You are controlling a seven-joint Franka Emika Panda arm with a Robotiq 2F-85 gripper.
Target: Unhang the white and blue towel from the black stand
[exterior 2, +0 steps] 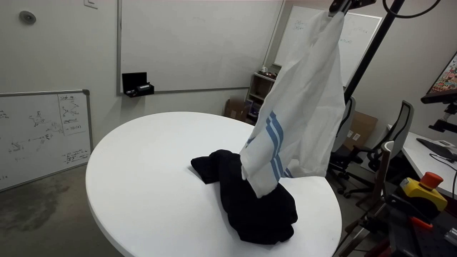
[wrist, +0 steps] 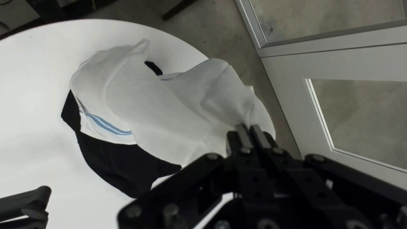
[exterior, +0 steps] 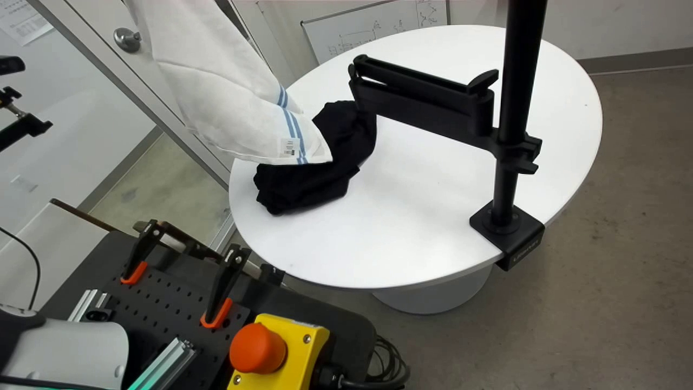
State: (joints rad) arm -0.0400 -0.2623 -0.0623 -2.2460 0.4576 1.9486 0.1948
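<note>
The white towel with blue stripes hangs in the air, its lower end over the table's black cloth, in both exterior views (exterior: 227, 92) (exterior 2: 303, 92). It also shows in the wrist view (wrist: 152, 101). My gripper (exterior 2: 336, 13) is shut on the towel's top end; its fingertips also show close together on the gathered fabric in the wrist view (wrist: 249, 128). The black stand (exterior: 509, 108) is clamped at the table edge, and its folded arm (exterior: 422, 92) carries no towel. The arm's end shows in the wrist view (wrist: 25, 206). I cannot tell if the towel touches the black cloth.
A crumpled black cloth (exterior: 319, 184) lies on the round white table (exterior: 411, 233), below the towel. A black cart top with clamps (exterior: 162, 292) and a yellow box with a red button (exterior: 303, 346) stand beside the table. A door (wrist: 286, 63) is close by.
</note>
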